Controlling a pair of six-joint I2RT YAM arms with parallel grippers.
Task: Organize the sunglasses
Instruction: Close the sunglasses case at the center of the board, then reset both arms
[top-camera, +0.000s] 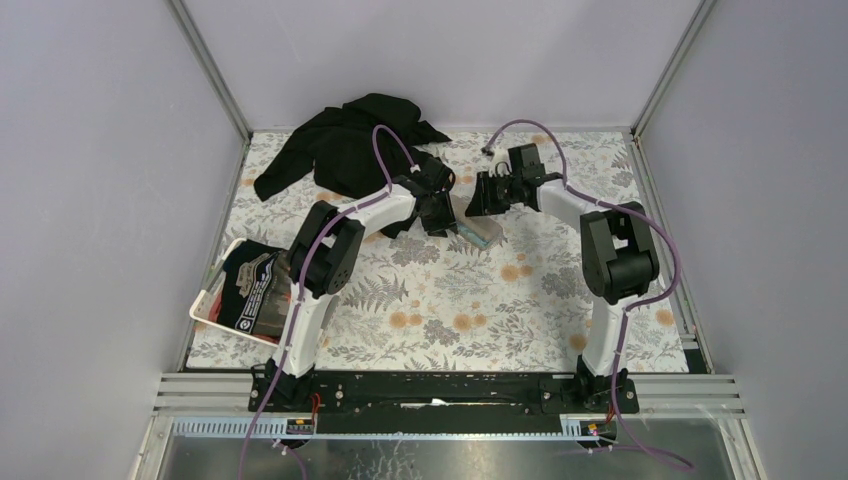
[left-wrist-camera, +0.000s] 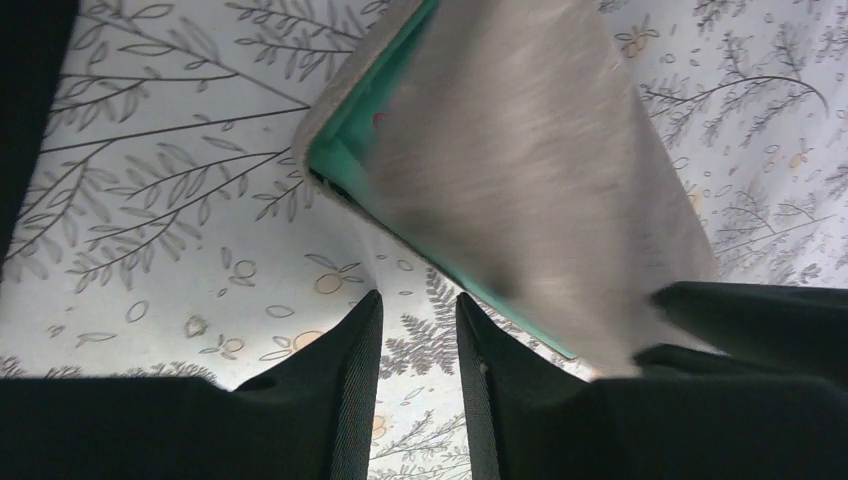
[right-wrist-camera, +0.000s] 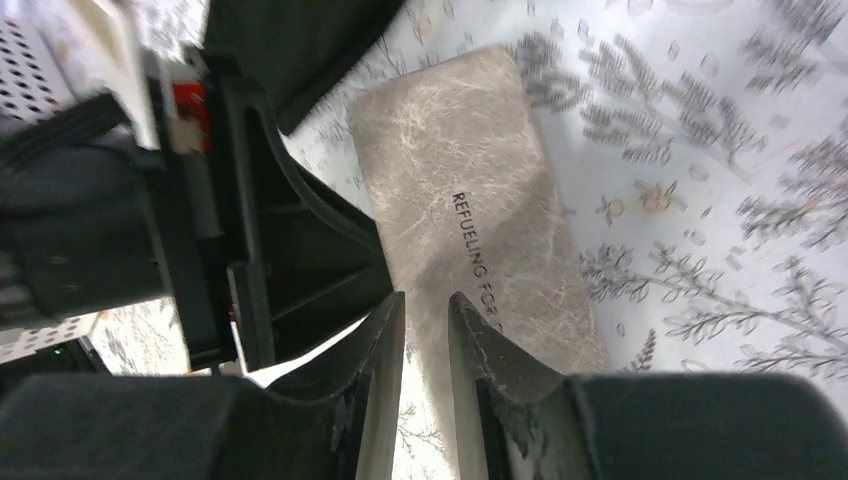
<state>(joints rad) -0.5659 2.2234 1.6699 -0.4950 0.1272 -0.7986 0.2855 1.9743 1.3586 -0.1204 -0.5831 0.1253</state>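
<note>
A grey-brown case (top-camera: 478, 232) lies on the floral cloth between my two grippers. In the left wrist view the case (left-wrist-camera: 520, 150) stands slightly ajar, with its green lining (left-wrist-camera: 345, 130) showing along the edge. The sunglasses are hidden; only a tiny pink speck shows in that gap. My left gripper (left-wrist-camera: 418, 310) is nearly shut just short of the case, with only cloth between its fingers. In the right wrist view the printed lid (right-wrist-camera: 470, 190) fills the middle. My right gripper (right-wrist-camera: 426, 310) hangs over its near end, narrowly open with nothing between its fingers. From above, the left gripper (top-camera: 440, 210) and right gripper (top-camera: 487, 195) almost meet.
A black garment (top-camera: 345, 145) is heaped at the back left. A white perforated basket (top-camera: 205, 305) holding a dark packet sits at the left edge beside the left arm. Grey walls close in the table on three sides.
</note>
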